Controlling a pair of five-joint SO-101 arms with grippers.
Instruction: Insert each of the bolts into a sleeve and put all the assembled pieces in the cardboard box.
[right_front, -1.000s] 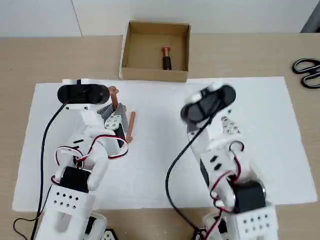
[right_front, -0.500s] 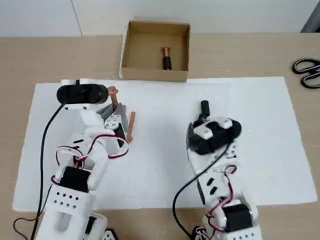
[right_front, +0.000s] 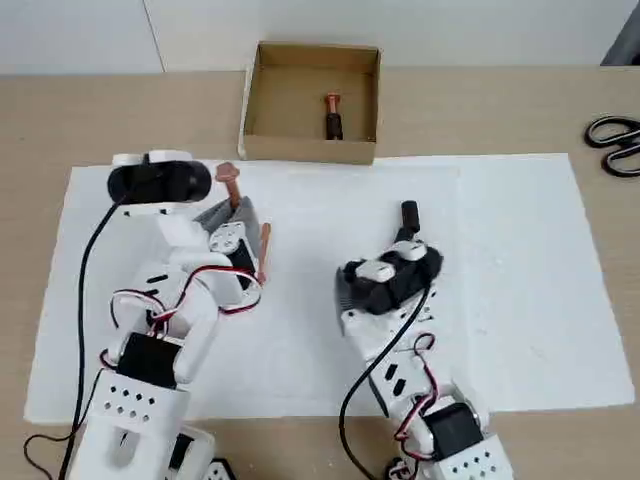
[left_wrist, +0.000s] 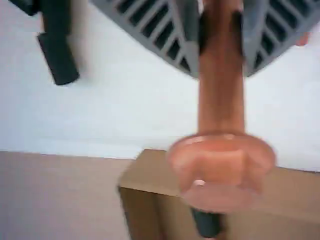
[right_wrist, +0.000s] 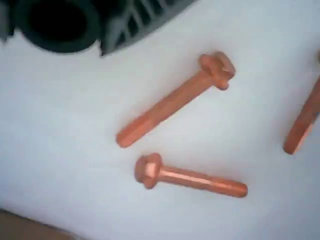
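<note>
right gripper (right_wrist: 62, 22) swung left with sleeve (right_front: 409, 213) | left gripper (left_wrist: 220, 35) holds bolt (left_wrist: 221, 120)

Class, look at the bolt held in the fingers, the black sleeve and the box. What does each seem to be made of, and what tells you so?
The bolt is probably plastic: copper-orange and smooth, with a dull sheen. The sleeve looks like rubber or plastic: a matt black tube. The box is brown cardboard, matt, with thin folded walls.

Left gripper (left_wrist: 221, 30): grey ribbed fingers (left_wrist: 160, 30) clamped on copper bolt (left_wrist: 221, 125), flanged head free. Black sleeve (left_wrist: 57, 50) against white sheet (left_wrist: 125, 110). Cardboard box (left_wrist: 145, 185) on tan tabletop (left_wrist: 55, 195)
</note>
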